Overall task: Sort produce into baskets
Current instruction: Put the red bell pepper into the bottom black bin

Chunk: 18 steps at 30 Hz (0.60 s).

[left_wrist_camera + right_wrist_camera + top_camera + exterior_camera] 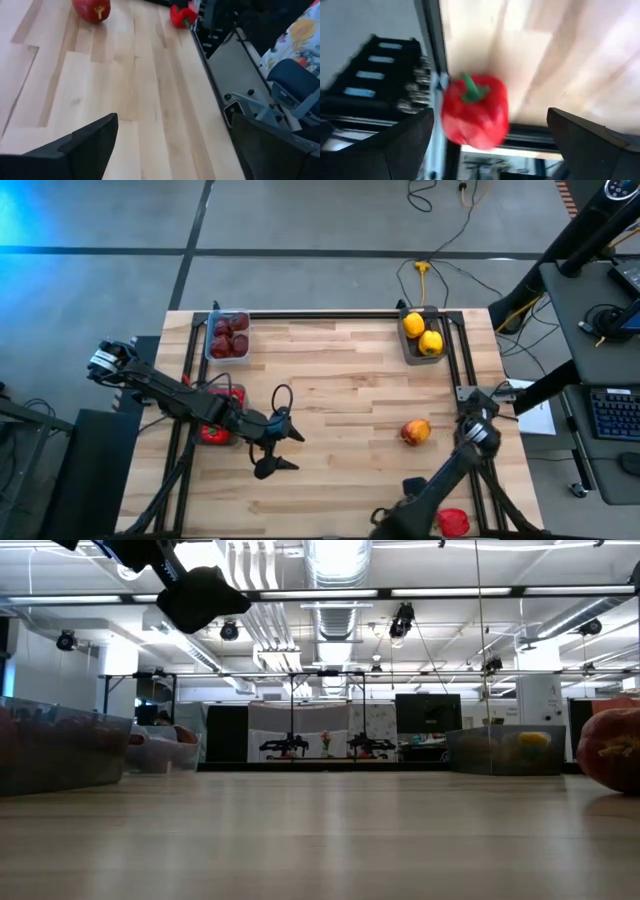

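A red pepper lies at the table's near right corner, beside the black frame rail. My right gripper is open. Its fingers are still short of the pepper. It shows in the high view near the front edge. An orange-red fruit lies on the wood right of centre. My left gripper is open and empty above the table's middle left. Three baskets hold maroon pieces, yellow pieces and red peppers.
A black frame rail runs along the table's right side, and another runs along the far edge. The left arm passes over the red-pepper basket. Bare wood lies between the baskets. A desk with a keyboard stands off the right edge.
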Each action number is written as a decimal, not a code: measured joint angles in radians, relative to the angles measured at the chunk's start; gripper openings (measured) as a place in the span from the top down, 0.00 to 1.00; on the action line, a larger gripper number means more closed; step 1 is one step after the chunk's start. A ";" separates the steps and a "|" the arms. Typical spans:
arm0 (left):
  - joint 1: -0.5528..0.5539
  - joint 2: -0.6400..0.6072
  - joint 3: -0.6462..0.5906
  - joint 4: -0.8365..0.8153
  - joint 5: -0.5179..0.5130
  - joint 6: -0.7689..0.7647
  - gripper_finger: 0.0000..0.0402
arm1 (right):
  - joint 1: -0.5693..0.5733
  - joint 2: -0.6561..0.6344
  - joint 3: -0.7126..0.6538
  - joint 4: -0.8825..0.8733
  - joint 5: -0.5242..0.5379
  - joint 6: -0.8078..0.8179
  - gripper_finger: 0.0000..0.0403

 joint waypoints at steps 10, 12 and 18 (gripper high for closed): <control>-0.011 0.020 0.010 0.015 0.008 -0.027 0.07 | 0.114 -0.116 -0.112 0.014 0.000 0.064 0.06; -0.011 0.024 0.010 0.014 0.008 -0.037 0.07 | 0.121 -0.119 -0.135 0.049 -0.015 0.088 0.06; -0.012 0.024 0.010 0.016 -0.002 -0.044 0.07 | 0.133 -0.119 -0.212 0.167 -0.081 0.135 0.06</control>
